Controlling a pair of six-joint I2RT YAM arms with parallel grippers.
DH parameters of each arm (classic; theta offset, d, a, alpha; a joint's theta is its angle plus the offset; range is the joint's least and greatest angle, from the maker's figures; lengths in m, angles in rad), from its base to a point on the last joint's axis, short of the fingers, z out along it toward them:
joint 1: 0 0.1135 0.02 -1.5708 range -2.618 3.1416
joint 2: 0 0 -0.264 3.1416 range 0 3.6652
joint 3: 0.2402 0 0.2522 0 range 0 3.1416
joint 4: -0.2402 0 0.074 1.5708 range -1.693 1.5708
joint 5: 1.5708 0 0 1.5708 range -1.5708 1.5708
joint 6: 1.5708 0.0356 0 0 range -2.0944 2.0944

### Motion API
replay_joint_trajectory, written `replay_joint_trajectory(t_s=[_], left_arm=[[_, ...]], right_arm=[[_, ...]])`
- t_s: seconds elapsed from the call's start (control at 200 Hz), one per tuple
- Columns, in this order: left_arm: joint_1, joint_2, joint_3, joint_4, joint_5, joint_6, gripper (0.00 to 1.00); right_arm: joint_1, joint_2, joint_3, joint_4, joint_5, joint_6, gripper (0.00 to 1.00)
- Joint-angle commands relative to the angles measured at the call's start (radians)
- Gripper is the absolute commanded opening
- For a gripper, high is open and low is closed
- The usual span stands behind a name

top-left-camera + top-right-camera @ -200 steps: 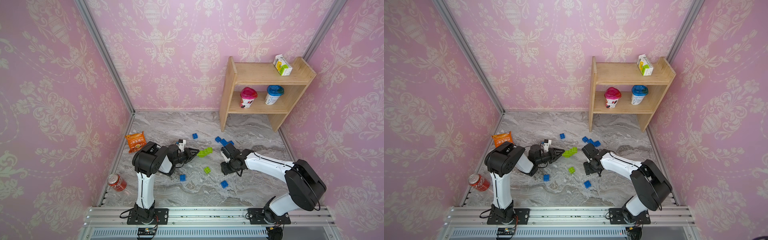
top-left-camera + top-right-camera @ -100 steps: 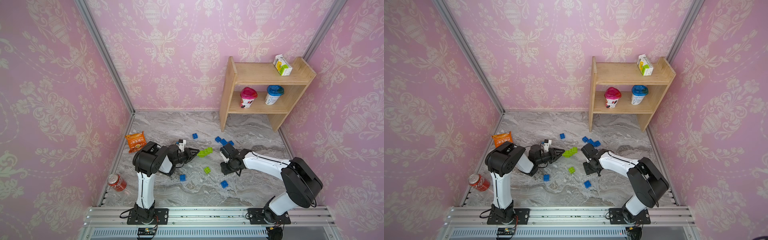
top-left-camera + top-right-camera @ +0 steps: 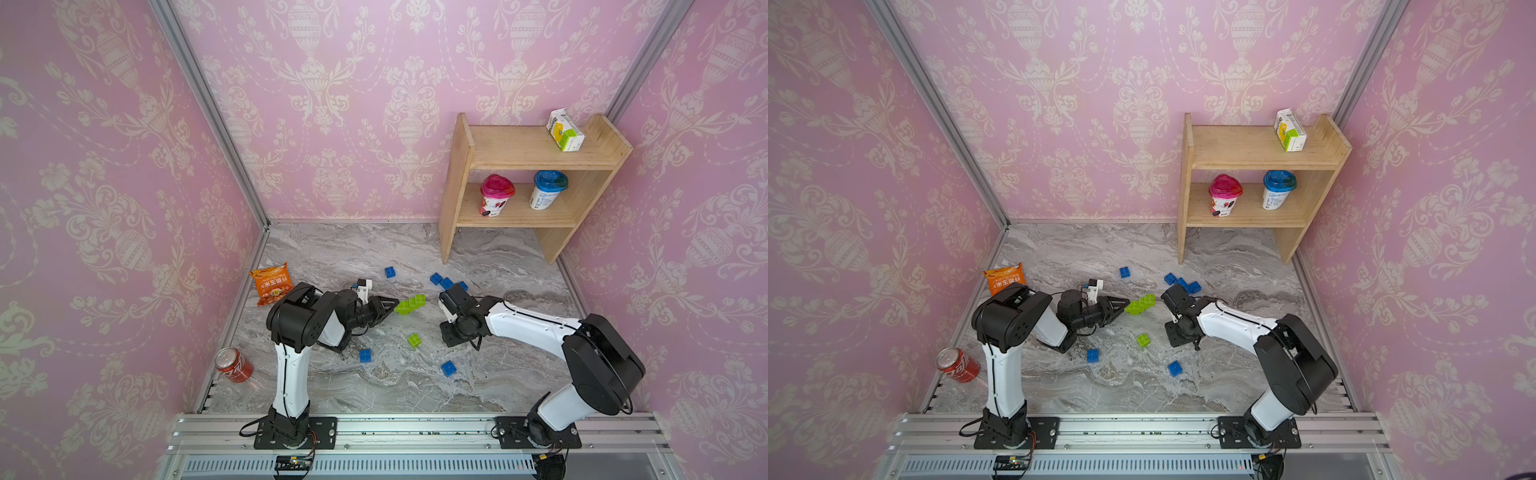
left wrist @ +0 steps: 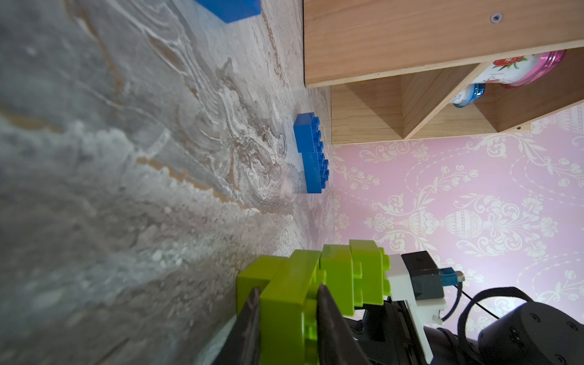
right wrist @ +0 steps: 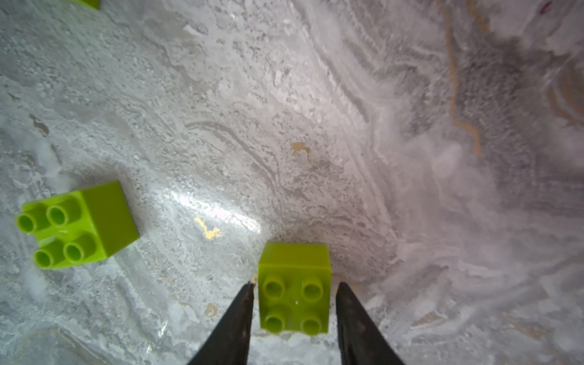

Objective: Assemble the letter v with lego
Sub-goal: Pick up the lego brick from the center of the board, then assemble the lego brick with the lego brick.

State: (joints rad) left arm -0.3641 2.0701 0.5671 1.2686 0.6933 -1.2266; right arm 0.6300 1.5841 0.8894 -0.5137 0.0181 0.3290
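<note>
Near the middle of the marble table [image 3: 332, 257], a stepped stack of lime-green lego [image 3: 409, 304] juts from the left tool [image 3: 392, 306], which is clamped on the stack's near end (the left wrist view shows a dark finger [image 4: 331, 316] pressed against each side of the lowest brick); the stack lies low over the table, its steps leading away from the tool, and whether it touches the marble I cannot tell; to its right, near but apart, the right tool [image 5: 294, 286] points down at the table with its jaws parted around a single lime-green brick [image 5: 294, 287], studs up, a sliver of gap showing on each side, so nothing is gripped there; a loose lime-green brick [image 3: 414, 340] sits on the table between the two tools, toward the front; two blue bricks [image 3: 365, 355] lie farther forward, well apart from each other; another blue brick [image 3: 390, 272] rests behind the stack; a blue cluster [image 3: 444, 282] sits just behind the right arm's wrist; an orange snack bag [image 3: 271, 283] lies by the left wall, a red soda can [image 3: 233, 365] upright nearer the front; a wooden shelf [image 3: 519, 145] stands in the far right corner, holding two lidded cups and a carton.
</note>
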Motion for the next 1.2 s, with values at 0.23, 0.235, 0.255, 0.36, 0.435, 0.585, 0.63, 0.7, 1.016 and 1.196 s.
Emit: replay_joint_trajectory(t_s=[0.23, 0.235, 0.255, 0.36, 0.435, 0.585, 0.63, 0.7, 1.016, 1.196], left_arm=[[-0.012, 0.046, -0.011, -0.118, -0.031, 0.007, 0.26], [-0.012, 0.047, -0.011, -0.118, -0.03, 0.006, 0.26], [-0.012, 0.047, -0.011, -0.118, -0.03, 0.007, 0.26], [-0.013, 0.042, -0.012, -0.122, -0.033, 0.008, 0.26], [-0.015, 0.039, -0.012, -0.124, -0.036, 0.006, 0.26], [-0.019, 0.033, -0.011, -0.13, -0.043, 0.008, 0.26], [-0.02, 0.032, -0.011, -0.135, -0.043, 0.011, 0.26], [-0.021, 0.031, -0.013, -0.139, -0.044, 0.013, 0.26], [-0.022, 0.028, -0.012, -0.139, -0.04, 0.013, 0.26], [-0.022, 0.028, -0.014, -0.138, -0.04, 0.013, 0.26]], right_arm=[[0.005, 0.013, 0.023, -0.025, 0.008, -0.008, 0.29], [0.006, 0.011, 0.023, -0.026, 0.009, -0.008, 0.29], [0.008, 0.007, 0.026, -0.031, 0.013, -0.008, 0.29], [0.051, -0.033, 0.051, -0.058, 0.041, -0.003, 0.27], [0.1, -0.056, 0.083, -0.075, 0.056, 0.015, 0.22], [0.225, -0.026, 0.165, -0.071, 0.059, 0.019, 0.17], [0.255, 0.001, 0.191, -0.069, 0.061, 0.017, 0.17], [0.283, 0.042, 0.217, -0.05, 0.056, 0.016, 0.15], [0.292, 0.165, 0.278, 0.009, 0.036, -0.006, 0.08], [0.291, 0.192, 0.278, 0.004, 0.023, -0.004, 0.07]])
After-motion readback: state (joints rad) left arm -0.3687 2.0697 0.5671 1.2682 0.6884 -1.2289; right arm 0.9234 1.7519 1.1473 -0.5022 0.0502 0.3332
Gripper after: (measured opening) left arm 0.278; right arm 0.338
